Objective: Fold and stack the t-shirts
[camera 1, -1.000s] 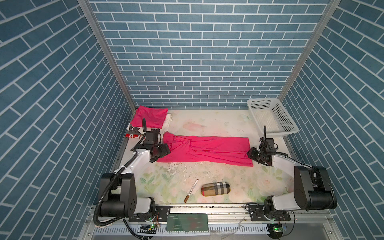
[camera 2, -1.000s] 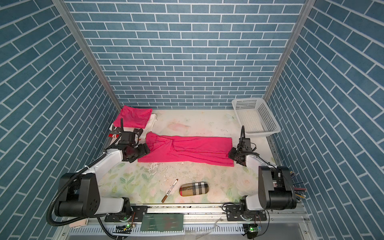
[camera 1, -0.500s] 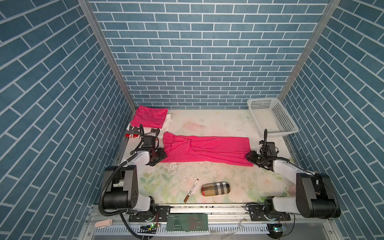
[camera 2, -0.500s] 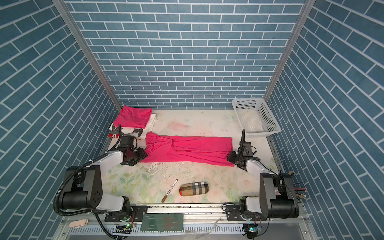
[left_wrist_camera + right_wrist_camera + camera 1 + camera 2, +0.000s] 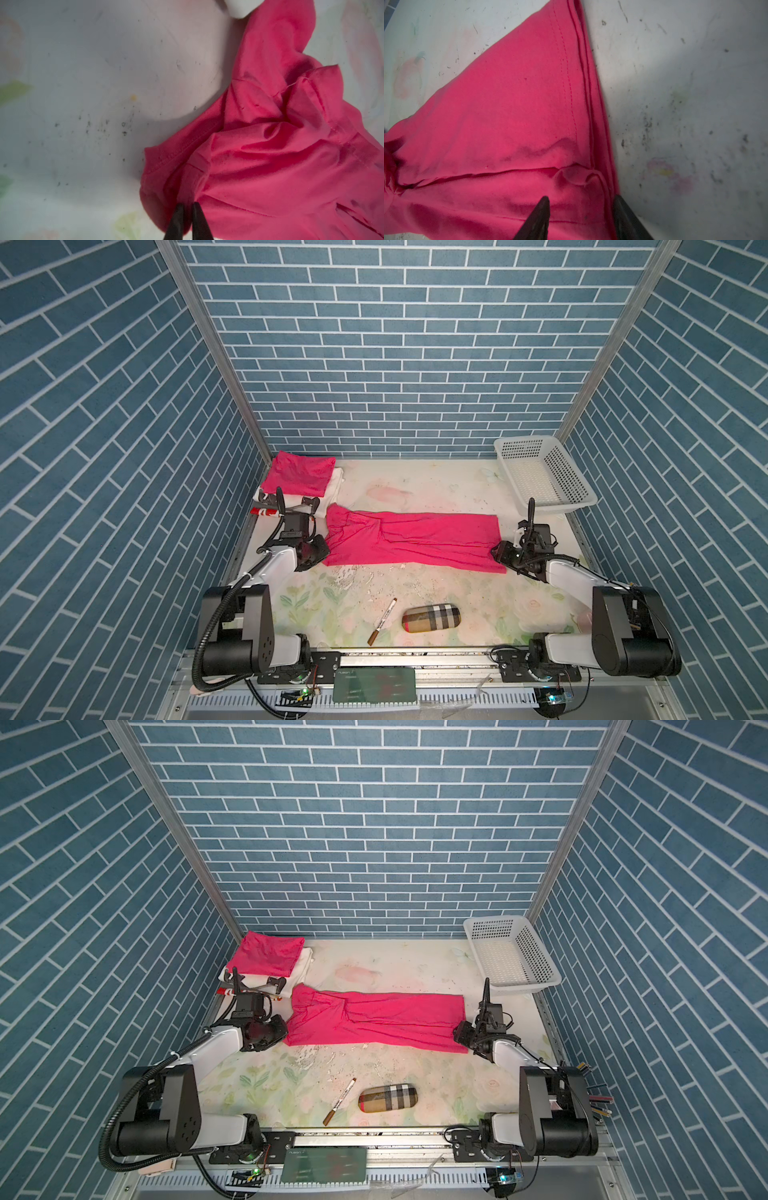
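Pinching a bunched fold of the long, flat-laid bright pink thin-fabric t-shirt [image 5: 270,166], the left gripper [image 5: 188,206] has its black jaws clenched together, cloth spreading away ahead of the tips. The right gripper [image 5: 581,199] stands released, jaws apart: one tip over the shirt's hemmed end, the other at its edge on the pale floral table [image 5: 685,83]. A second folded pink t-shirt [image 5: 300,473] lies on white cloth [image 5: 334,485] beyond the left jaws.

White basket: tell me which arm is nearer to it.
Right. The right arm reaches the end of the pink t-shirt just below the white basket in a top view; the left arm, jaws shut on the shirt's other end, is far across the table.
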Robot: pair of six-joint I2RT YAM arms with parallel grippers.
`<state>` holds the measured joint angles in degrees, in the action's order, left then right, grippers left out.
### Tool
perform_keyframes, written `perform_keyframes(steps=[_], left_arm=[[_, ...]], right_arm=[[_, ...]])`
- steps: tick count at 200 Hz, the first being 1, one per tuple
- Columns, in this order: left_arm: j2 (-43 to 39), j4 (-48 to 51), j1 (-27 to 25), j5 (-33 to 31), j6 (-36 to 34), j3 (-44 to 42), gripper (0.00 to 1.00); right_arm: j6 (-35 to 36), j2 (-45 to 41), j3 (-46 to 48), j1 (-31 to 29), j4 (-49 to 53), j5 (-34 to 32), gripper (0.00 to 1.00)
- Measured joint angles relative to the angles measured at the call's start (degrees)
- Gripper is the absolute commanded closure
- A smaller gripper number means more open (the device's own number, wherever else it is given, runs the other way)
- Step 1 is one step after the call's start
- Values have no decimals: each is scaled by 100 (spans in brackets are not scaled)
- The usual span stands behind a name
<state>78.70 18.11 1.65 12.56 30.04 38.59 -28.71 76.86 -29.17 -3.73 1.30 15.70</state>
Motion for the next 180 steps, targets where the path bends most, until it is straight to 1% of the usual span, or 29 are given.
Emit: perform_keyframes(steps=[21,35,65,78,92,105,108,111,131,133,136,162,180], left_arm=[[74,-2,37,164,9,-13,100],[83,-15,188,417,11,-44,100],[83,-79,868,1040,15,-181,100],[85,-107,1054,1231,20,-203,100],[116,-188,1115,1429,35,-223,100],[173,-269,1119,1591,42,-264,100],[184,-282,1119,1622,48,-280,100],[192,-291,1121,1648,50,-293,100],[212,-295,1150,1805,59,-350,100],[212,-295,1154,1823,57,-350,100],[212,-299,1180,1843,57,-350,100],[208,-258,1567,2009,37,-334,100],[195,-260,1838,2129,35,-334,100]], right_arm=[[0,-26,0,0,13,2,49],[0,-72,-2,0,35,0,48],[2,-181,-13,4,105,-15,46],[2,-186,-48,11,142,-46,43],[2,-186,-103,20,184,-50,40],[2,-186,-131,26,188,-48,39],[2,-188,-131,26,188,-50,36],[2,-188,-131,26,188,-48,36],[2,-188,-131,26,216,-48,34],[2,-188,-131,26,216,-48,31],[0,-188,-131,26,216,-46,30],[0,-186,-131,50,219,-48,30],[0,-175,-131,81,216,-48,33]])
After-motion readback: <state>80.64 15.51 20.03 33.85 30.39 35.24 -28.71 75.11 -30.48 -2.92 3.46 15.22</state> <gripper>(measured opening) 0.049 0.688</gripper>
